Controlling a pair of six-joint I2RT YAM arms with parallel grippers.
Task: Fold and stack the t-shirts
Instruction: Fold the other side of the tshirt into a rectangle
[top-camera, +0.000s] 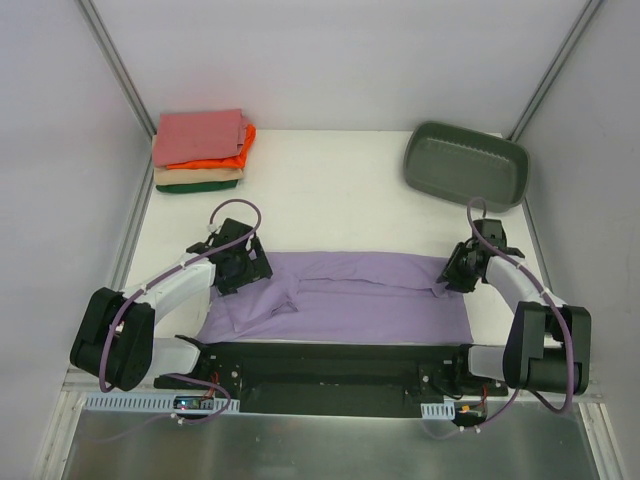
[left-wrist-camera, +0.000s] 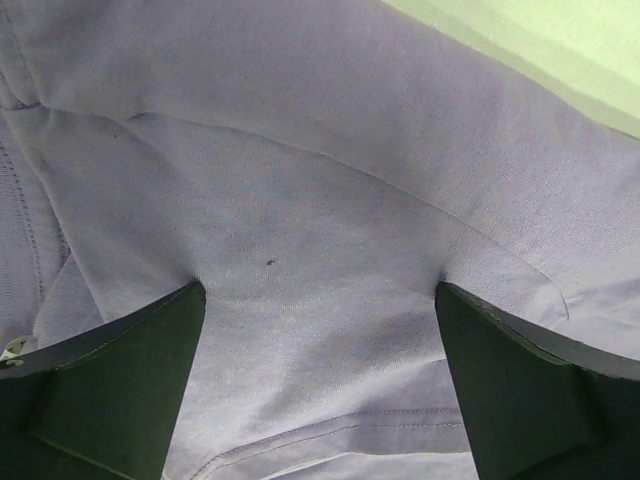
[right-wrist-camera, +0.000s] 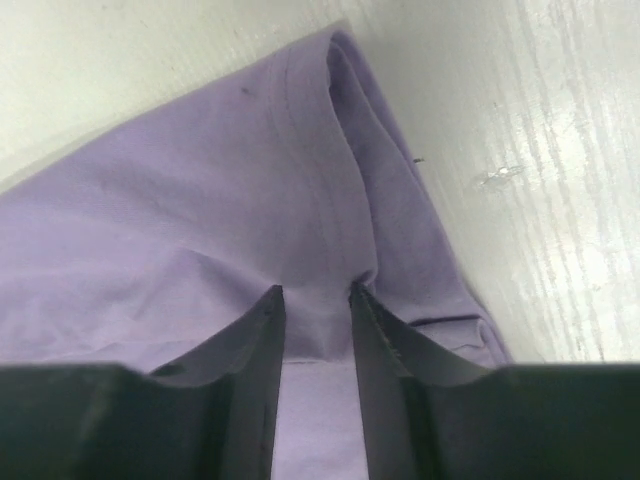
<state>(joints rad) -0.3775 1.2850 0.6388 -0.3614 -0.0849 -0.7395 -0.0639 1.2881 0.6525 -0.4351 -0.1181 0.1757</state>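
Observation:
The lavender t-shirt (top-camera: 340, 300) lies spread along the near part of the table, its far edge folded over toward the front. My left gripper (top-camera: 240, 262) is at its far left corner, jaws wide open, with both fingertips (left-wrist-camera: 185, 300) pressed onto the lavender cloth (left-wrist-camera: 320, 200). My right gripper (top-camera: 458, 272) is at the far right corner. Its jaws are narrowed on a bunched ridge of the lavender cloth (right-wrist-camera: 316, 300) beside the hemmed corner (right-wrist-camera: 340, 70). A stack of folded t-shirts (top-camera: 200, 150), salmon-pink over orange, tan and dark green, sits at the far left corner.
A grey-green plastic tub (top-camera: 466, 163) stands at the far right of the white table (top-camera: 330, 190). Grey walls close in the left, right and back. The black base rail (top-camera: 330, 365) runs along the near edge.

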